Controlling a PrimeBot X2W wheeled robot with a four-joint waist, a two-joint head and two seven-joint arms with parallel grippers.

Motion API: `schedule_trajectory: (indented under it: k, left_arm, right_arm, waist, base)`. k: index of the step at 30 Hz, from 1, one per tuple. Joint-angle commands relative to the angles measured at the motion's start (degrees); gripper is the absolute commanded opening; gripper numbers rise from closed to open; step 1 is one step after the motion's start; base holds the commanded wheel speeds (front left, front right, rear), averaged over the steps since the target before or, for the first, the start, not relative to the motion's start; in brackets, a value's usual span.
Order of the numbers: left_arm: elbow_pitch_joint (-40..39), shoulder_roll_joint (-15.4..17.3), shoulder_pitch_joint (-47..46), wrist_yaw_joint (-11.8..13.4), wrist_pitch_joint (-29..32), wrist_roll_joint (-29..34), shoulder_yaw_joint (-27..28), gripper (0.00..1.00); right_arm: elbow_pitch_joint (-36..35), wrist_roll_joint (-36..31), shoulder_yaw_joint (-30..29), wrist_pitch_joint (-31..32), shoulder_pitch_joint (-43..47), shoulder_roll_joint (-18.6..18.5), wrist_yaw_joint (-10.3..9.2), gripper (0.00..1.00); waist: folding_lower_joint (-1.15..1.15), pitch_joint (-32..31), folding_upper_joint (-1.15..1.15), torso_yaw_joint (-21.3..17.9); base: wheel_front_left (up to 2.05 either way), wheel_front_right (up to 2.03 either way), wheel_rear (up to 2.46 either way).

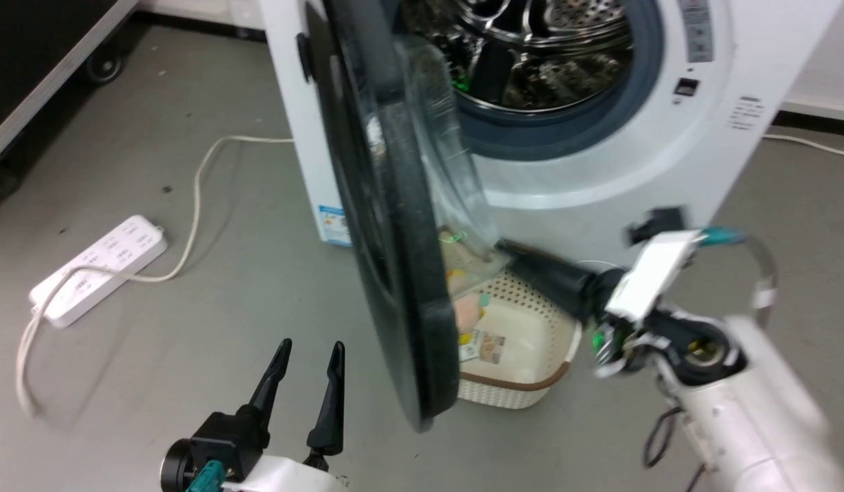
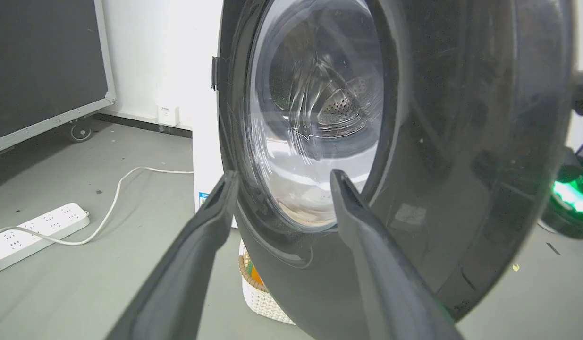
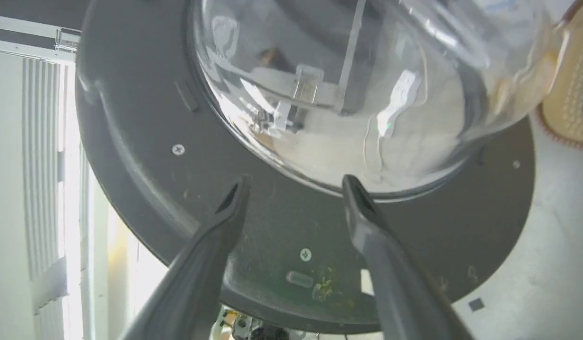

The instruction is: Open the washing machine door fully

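A white front-loading washing machine [image 1: 702, 137] stands on a grey floor [image 1: 223, 307], its steel drum [image 1: 545, 55] exposed; the washing machine door [image 1: 394, 260], a round glossy black disc, juts out from the left edge of the machine front, where its hinge sits, and shows almost edge-on in the head view, its plane running from the machine toward the robot; by the look of it the door is about half open. The clear glass bowl [image 3: 348, 94] bulges from the door's inner face, toward the robot's right; a cream basket [image 1: 531, 342] sits on the floor just beside the door on that side. The right gripper [image 3: 297, 178] points at that inner face, below the bowl's rim, fingers spread apart and grasping nothing; whether the tips touch the door cannot be told. The left gripper [image 1: 311, 344] hangs low on the opposite side, facing the door's outer face and window, fingers likewise spread and empty, near the door but apart from it. A white power strip [image 1: 97, 270] lies well apart on the floor to the left. To open fully, the door would likely have to swing on toward the robot's left; the right gripper, on the inner side, seems better placed to push it, while the left gripper sits on the side the door would swing into.
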Motion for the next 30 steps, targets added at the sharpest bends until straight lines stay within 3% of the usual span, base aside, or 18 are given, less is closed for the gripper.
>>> schedule_trajectory:
  k: [1,8,12,15,19,23,30]
  left_arm:
    - [0.2,0.0,0.4,-0.3,-0.3,0.0,0.2,1.00]
    - [-0.1,0.0,0.1,0.1,-0.3,0.6,2.7,1.00]
    - [-0.2,0.0,0.7,0.4,-0.3,1.3,4.3,1.00]
    - [-0.1,0.0,1.2,0.3,-0.3,2.0,5.0,1.00]
    - [-0.1,0.0,2.1,0.5,-0.3,2.6,5.9,1.00]
    - [0.1,0.0,2.9,0.8,-0.3,4.4,6.8,1.00]
    - [0.7,0.0,4.2,0.6,-0.3,7.2,7.3,1.00]
  right_arm:
    - [-1.7,-1.7,-0.5,-2.1,1.2,-1.3,0.07,1.00]
    - [-18.3,-28.3,4.1,-27.9,6.1,-13.1,0.07,1.00]
    - [-19.9,-43.5,5.7,-40.8,9.8,-18.8,0.07,1.00]
    - [-19.1,-52.4,2.0,-47.7,13.5,-19.4,0.07,1.00]
    - [-20.9,-64.1,-5.8,-51.1,20.5,-16.7,0.07,1.00]
    - [-25.7,-74.1,-12.5,-51.9,28.5,-10.9,0.07,1.00]
    - [-29.4,-82.5,-16.9,-52.1,38.0,-1.7,0.07,1.00]
  waist:
    - [0.00,-0.8,0.00,-1.3]
    - [0.00,-2.3,0.00,-5.8]
    - [0.00,-3.3,0.00,-8.4]
    - [0.00,-4.0,0.00,-9.8]
    - [0.00,-4.4,0.00,-11.1]
    - [0.00,-4.5,0.00,-12.0]
    - [0.00,-4.8,0.00,-12.6]
  base:
    - [0.00,0.00,0.00]
    - [0.00,0.00,0.00]
    - [0.00,0.00,0.00]
    - [0.00,0.00,0.00]
    - [0.00,0.00,0.00]
    - [0.00,0.00,0.00]
    - [0.00,0.00,0.00]
